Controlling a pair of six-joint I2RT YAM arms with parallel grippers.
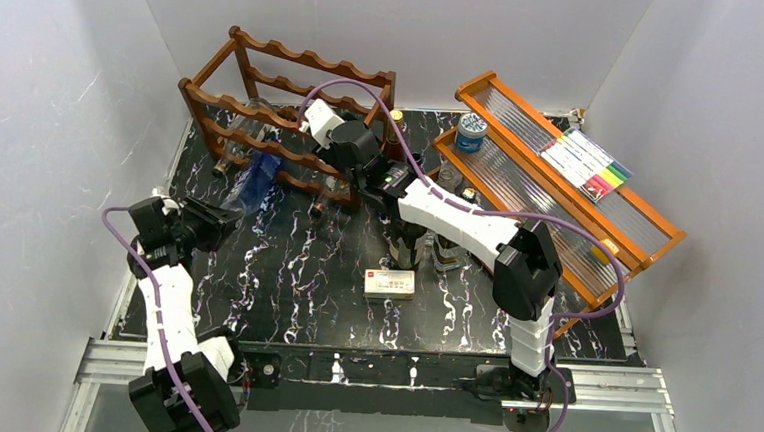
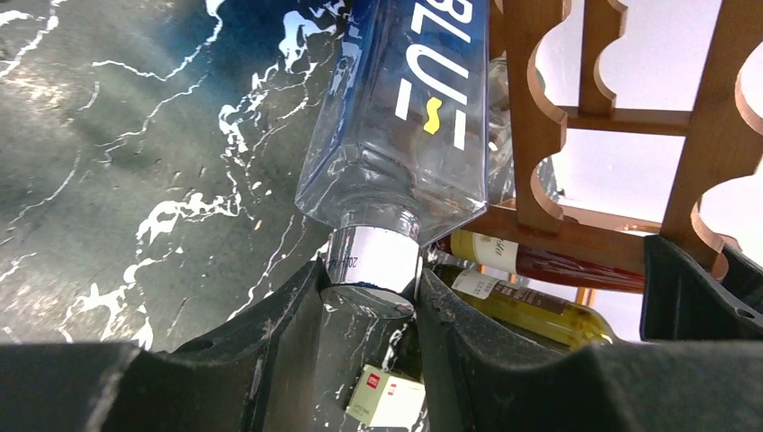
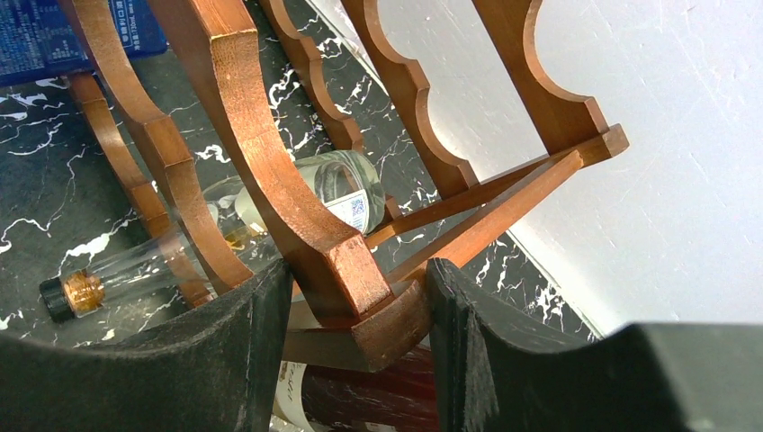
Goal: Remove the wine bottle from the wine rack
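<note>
The dark reddish-brown wine rack (image 1: 266, 74) stands at the back left, with scalloped rails (image 2: 531, 135) (image 3: 261, 153). A clear blue-tinted wine bottle (image 1: 258, 173) (image 2: 405, 117) leans neck-first out of its front. My left gripper (image 1: 226, 211) (image 2: 371, 288) is shut on the bottle's silver cap (image 2: 373, 265), well above the table. My right gripper (image 1: 355, 184) (image 3: 360, 315) is shut on the rack's upper front corner, one finger on each side of the wooden joint. A dark red bottle (image 2: 558, 265) (image 3: 360, 396) and a yellow-green bottle (image 2: 531, 310) stand beside the rack.
A clear corked bottle (image 3: 333, 184) lies inside the rack on the marble top. Upright bottles (image 1: 406, 243) stand beside the right arm, with a white box (image 1: 390, 283) in front of them. An orange-brown stepped shelf (image 1: 559, 202) at the right holds a tin (image 1: 471, 131) and markers (image 1: 587, 163).
</note>
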